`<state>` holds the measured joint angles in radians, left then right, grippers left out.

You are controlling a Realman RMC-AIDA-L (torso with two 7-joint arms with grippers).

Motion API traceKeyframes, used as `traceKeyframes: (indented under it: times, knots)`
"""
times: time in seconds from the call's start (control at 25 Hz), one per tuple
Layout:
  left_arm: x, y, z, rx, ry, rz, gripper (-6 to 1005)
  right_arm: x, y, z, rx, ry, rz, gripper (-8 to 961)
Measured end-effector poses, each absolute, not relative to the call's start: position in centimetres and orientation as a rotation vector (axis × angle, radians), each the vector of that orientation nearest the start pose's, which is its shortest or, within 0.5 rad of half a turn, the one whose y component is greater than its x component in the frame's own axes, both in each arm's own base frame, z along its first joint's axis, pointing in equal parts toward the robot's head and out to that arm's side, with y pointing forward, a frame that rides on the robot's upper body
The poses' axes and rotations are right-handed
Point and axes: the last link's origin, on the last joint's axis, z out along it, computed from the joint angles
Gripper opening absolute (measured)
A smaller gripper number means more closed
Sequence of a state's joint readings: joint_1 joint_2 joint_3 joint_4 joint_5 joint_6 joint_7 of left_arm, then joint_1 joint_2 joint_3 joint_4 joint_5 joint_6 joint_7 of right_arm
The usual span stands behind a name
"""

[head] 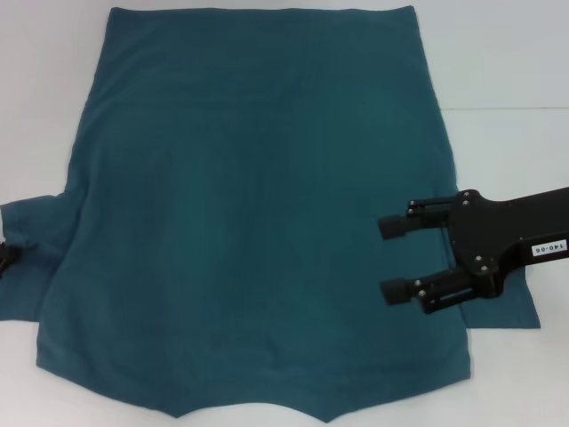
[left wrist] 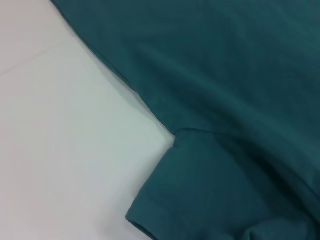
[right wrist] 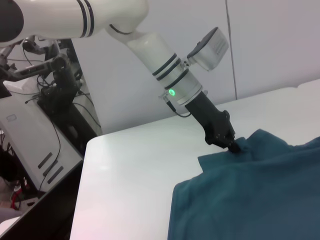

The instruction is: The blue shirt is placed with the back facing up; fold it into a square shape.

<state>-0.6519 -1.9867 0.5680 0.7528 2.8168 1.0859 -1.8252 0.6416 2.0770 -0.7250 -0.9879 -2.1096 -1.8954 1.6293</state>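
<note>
Shirt fabric covers most of the white desk (head: 507,71): the blue shirt (head: 258,222) lies flat, plain back up, hem toward twelve o'clock, sleeves out at three and nine. At nine o'clock the left gripper (right wrist: 233,147) pinches the left sleeve, bunching it. The right gripper (head: 394,259) hovers at three o'clock over the shirt's right edge, jaws spread wide. For a clean sleeve fold, both should likely grip matching points and carry inward evenly, keeping the cloth taut.
</note>
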Motion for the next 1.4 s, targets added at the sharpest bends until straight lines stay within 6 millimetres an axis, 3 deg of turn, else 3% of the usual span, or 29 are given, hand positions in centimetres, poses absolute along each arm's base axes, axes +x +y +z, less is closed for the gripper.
traceKeyframes:
  times: [0.36,0.6,0.92,1.16,1.4]
  knots:
    - [-34.8,39.7,10.3,-2.201,-0.879,0.435,14,19.5,33.2,4.3,-3.037,0.41,0.592,910]
    - [-31.2,40.9,11.9,-2.225,-0.825,0.497,14,19.9,33.0,4.4,-3.025,0.412,0.599,910]
    - [-28.6,41.2,12.8,-2.232,-0.846,0.532,15,20.4,32.7,4.5,-3.016,0.387,0.602,910]
    - [-26.2,41.2,12.7,-2.244,-0.887,0.572,15,20.5,32.5,4.6,-2.999,0.36,0.631,909]
    - [-23.5,41.4,10.8,-2.273,-0.932,0.666,15,20.9,32.4,4.9,-2.976,0.371,0.653,909]
